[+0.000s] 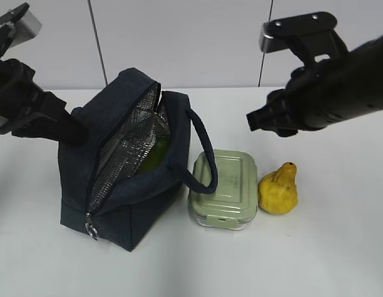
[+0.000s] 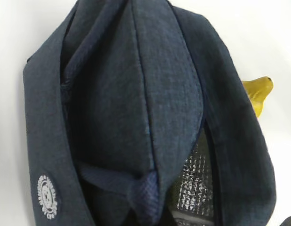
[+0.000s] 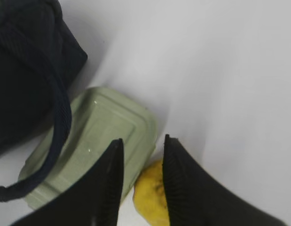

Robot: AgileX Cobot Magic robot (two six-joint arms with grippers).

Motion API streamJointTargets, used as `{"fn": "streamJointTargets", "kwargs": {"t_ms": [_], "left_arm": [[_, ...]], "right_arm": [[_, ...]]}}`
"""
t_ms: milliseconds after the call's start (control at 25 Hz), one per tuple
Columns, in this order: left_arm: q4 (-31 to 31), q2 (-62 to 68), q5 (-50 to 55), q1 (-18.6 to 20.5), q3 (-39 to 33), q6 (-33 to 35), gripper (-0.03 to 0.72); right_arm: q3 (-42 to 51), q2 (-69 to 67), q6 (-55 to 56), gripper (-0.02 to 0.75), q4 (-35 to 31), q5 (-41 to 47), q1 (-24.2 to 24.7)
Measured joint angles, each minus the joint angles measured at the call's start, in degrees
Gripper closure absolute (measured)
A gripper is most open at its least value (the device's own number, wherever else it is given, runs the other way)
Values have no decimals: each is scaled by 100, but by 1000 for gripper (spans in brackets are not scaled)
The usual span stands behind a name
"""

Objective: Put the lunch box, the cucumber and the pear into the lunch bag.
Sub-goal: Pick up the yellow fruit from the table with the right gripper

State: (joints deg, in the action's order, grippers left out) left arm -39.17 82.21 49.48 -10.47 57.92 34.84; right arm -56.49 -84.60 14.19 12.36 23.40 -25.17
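- Lunch bag (image 1: 126, 167): stands left of centre in the exterior view, zipper parted, foil lining exposed. A green item shows inside the opening, judged to be the cucumber (image 1: 155, 154); only a small patch is visible.
- Lunch box (image 1: 224, 189): on the table just right of the bag, lid on. The bag's handle (image 1: 203, 154) loops down over its left edge.
- Pear (image 1: 278, 189): lower right of centre, beside the lunch box; whether they touch cannot be told.
- Right gripper (image 3: 141, 146): fingers slightly apart, holding nothing, poised in the air above the lunch box and pear, with the gap over the box's edge nearest the pear.
- Left gripper (image 1: 73, 133): at the bag's upper left wall. Its fingers are shut.
- Judgement: the pear appears the easier next pick, being clear of the handle.
- Recommendation: open the right fingers wider before descending, centre on the pear's body and avoid nudging the lunch box.
- Risk: the pear may roll; the bag mouth is narrow and should be held open.
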Motion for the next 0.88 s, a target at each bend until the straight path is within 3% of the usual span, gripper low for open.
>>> {"fn": "streamJointTargets", "kwargs": {"t_ms": [160,280,400,640,880], "left_arm": [[50,0,1,0,0,0,686],[50,0,1,0,0,0,686],[53,0,12,0,0,0,686],[58,0,17,0,0,0,686],[60,0,17,0,0,0,686]], "right_arm": [[220,112,-1667,537,-2019,141,568],[261,135,-3752,541,-3925,496,985],[454,277,-5282,540,-5306,375,1128],[1546,978,-6185,519,-5746,-691,1139],[2019,909,-6336,373,-5834,-1137,1139]]}}
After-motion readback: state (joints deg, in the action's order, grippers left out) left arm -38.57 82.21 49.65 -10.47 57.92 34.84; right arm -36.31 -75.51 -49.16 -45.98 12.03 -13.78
